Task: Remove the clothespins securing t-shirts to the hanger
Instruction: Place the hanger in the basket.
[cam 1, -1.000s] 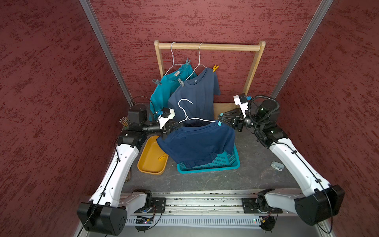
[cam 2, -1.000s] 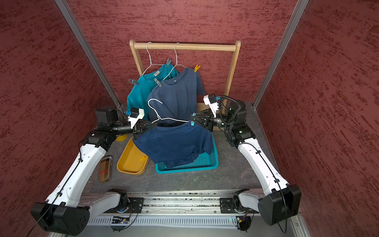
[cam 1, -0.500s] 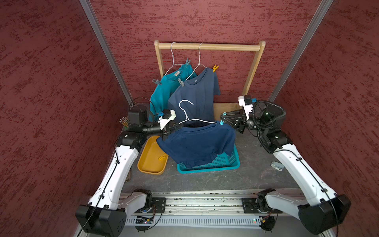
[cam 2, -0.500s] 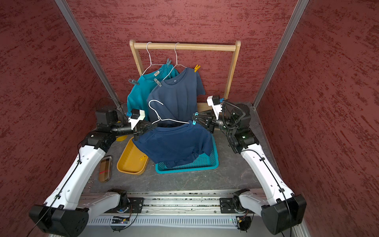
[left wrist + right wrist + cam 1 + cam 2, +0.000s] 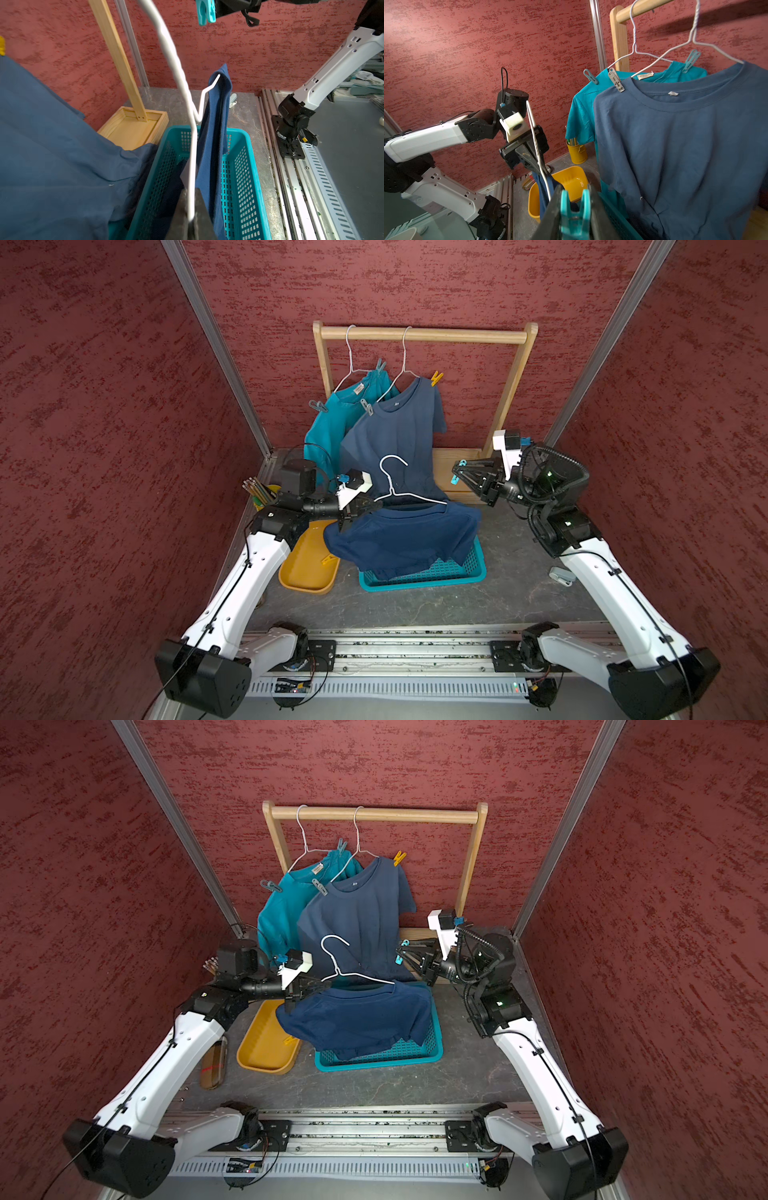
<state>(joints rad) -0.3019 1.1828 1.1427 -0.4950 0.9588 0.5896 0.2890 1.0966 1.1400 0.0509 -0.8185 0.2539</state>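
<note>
The left gripper (image 5: 365, 507) is clamped tight on one end of a white wire hanger (image 5: 392, 489), right at the shoulder of the navy cotton t-shirt (image 5: 399, 537) draped over it. The shirt's hem hangs down into a teal perforated plastic basket (image 5: 436, 578).

The right gripper (image 5: 457, 472) pinches a teal plastic clothespin (image 5: 575, 209) between narrowly set jaws. It holds the pin in the air near the hanger's other end, clear of both wire and cloth.

Behind them a pale wooden rack (image 5: 424, 335) carries two more wire hangers. The slate-blue t-shirt (image 5: 395, 439) in front has a grey clothespin (image 5: 366, 407) on one shoulder and a yellow clothespin (image 5: 435, 378) on the other. The bright teal t-shirt (image 5: 326, 435) behind it has a grey-blue clothespin (image 5: 318, 406) on its outer shoulder and a light teal clothespin (image 5: 380, 366) on the inner one. A loose yellow pin (image 5: 328, 558) lies in the mustard-yellow plastic tray (image 5: 301, 572) beside the basket.

As for writing, the teal shirt's neck has a cream woven label (image 5: 644, 75) with a line of dark print, too small for me to read. The slate-blue shirt's neck shows only a small white tag (image 5: 673, 93), and I can make out no lettering on it. A yellow tin cup (image 5: 577, 154) of pencils stands by the wall behind the left arm.
</note>
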